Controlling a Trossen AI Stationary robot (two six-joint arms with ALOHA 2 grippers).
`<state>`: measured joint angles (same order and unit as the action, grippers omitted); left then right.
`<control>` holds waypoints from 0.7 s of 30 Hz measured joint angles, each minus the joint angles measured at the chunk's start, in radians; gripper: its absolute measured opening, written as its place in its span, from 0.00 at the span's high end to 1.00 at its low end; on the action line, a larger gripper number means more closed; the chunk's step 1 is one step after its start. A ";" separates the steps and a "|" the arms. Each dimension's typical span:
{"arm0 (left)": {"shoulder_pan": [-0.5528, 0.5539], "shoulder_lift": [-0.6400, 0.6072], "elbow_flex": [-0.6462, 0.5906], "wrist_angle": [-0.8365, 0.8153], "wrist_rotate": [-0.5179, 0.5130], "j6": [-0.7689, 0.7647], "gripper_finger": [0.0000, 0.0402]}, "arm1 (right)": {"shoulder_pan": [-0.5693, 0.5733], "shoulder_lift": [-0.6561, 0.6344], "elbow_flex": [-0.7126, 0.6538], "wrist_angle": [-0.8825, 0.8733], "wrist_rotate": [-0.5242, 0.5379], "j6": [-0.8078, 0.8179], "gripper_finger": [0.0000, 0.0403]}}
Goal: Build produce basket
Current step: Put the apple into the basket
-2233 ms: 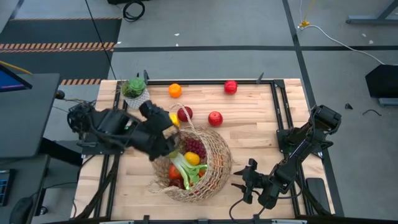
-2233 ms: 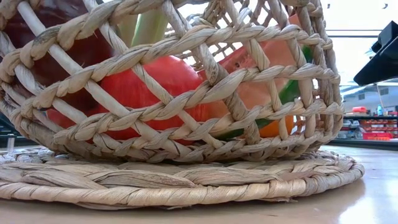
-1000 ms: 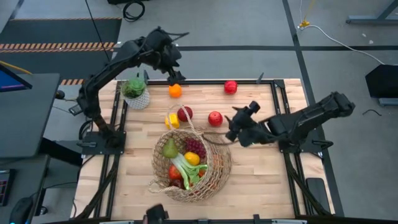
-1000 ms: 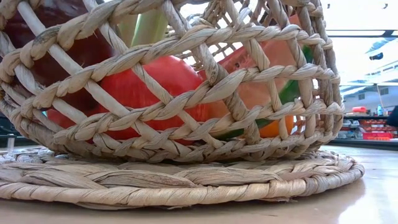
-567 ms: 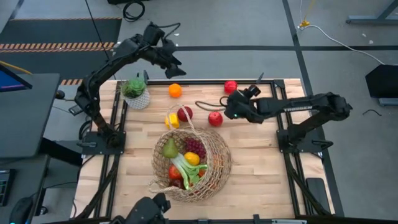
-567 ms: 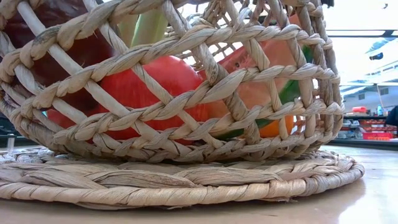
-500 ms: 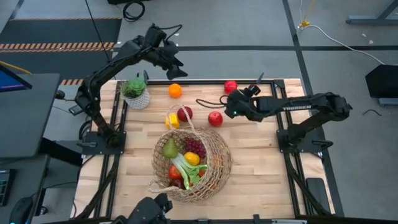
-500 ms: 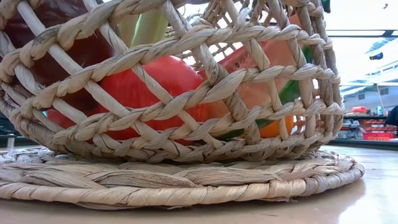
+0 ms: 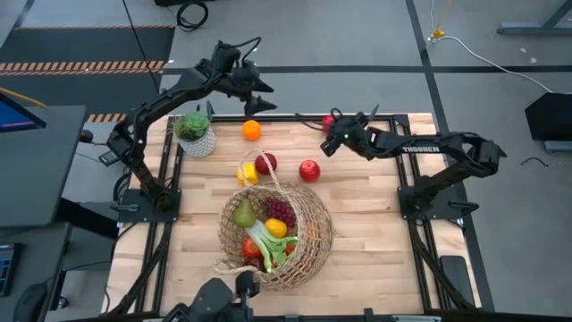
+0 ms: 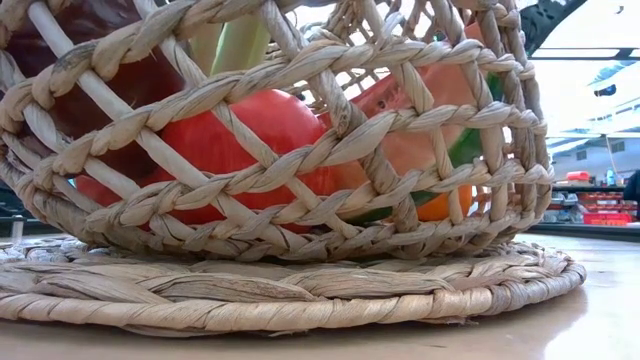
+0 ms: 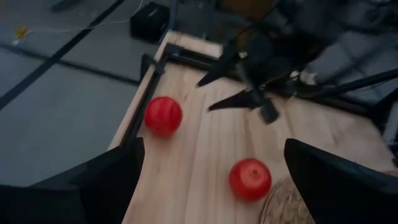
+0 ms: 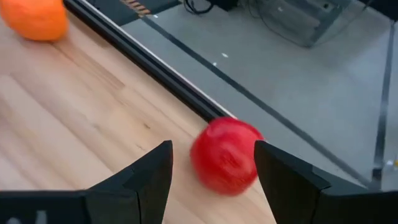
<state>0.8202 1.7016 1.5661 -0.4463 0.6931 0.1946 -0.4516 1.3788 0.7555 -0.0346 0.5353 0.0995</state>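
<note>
- Basket: round, open-weave tan wicker, near-centre of table, holding produce.
- Right gripper: fingers parted, empty, at glossy red apple by far edge.
- Left gripper: spread wide, raised above orange.

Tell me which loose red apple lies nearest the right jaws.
The round red apple at the table's far edge, right before the right gripper; the other two lie nearer the basket.

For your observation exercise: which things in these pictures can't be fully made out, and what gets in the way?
- Low view: the basket fills the picture, hiding the table behind it; its top is cut off by the edge.
- High view: the right gripper partly covers the far red apple.
- High view: the fruit low in the basket is hidden under the leek.
</note>
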 joint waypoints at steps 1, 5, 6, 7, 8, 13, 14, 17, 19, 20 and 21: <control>0.002 0.000 -0.016 0.026 0.017 -0.010 0.02 | -0.019 0.002 -0.013 0.013 -0.010 0.001 0.43; 0.002 0.000 -0.030 0.060 0.031 -0.032 0.02 | -0.081 0.012 -0.036 0.019 -0.015 0.043 0.42; 0.002 0.000 -0.030 0.065 0.033 -0.034 0.02 | -0.092 0.012 -0.039 0.016 -0.016 0.061 0.42; 0.002 0.000 -0.030 0.066 0.033 -0.042 0.02 | -0.102 0.012 -0.039 0.018 -0.025 0.078 0.41; 0.002 -0.001 -0.030 0.069 0.033 -0.052 0.02 | -0.111 0.012 -0.038 0.025 -0.040 0.088 0.41; -0.025 -0.003 -0.030 0.083 0.033 -0.060 0.02 | -0.122 0.011 -0.038 0.062 -0.088 0.013 0.38; -0.037 -0.003 -0.030 0.084 0.033 -0.060 0.02 | -0.118 0.011 -0.038 0.062 -0.088 -0.018 0.38; -0.078 -0.003 -0.030 0.083 0.033 -0.060 0.02 | -0.111 0.011 -0.038 0.063 -0.088 -0.095 0.38; -0.105 -0.003 -0.031 0.079 0.033 -0.051 0.02 | -0.109 0.011 -0.038 0.058 -0.093 -0.079 0.39; -0.118 -0.003 -0.036 0.083 0.033 -0.047 0.02 | -0.108 0.011 -0.038 0.058 -0.104 -0.055 0.39; -0.132 -0.004 -0.044 0.081 0.033 -0.040 0.02 | -0.108 0.011 -0.038 0.060 -0.113 -0.028 0.40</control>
<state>0.6882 1.6974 1.5216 -0.3653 0.7265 0.1550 -0.5594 1.3903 0.7170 0.0252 0.4221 0.0712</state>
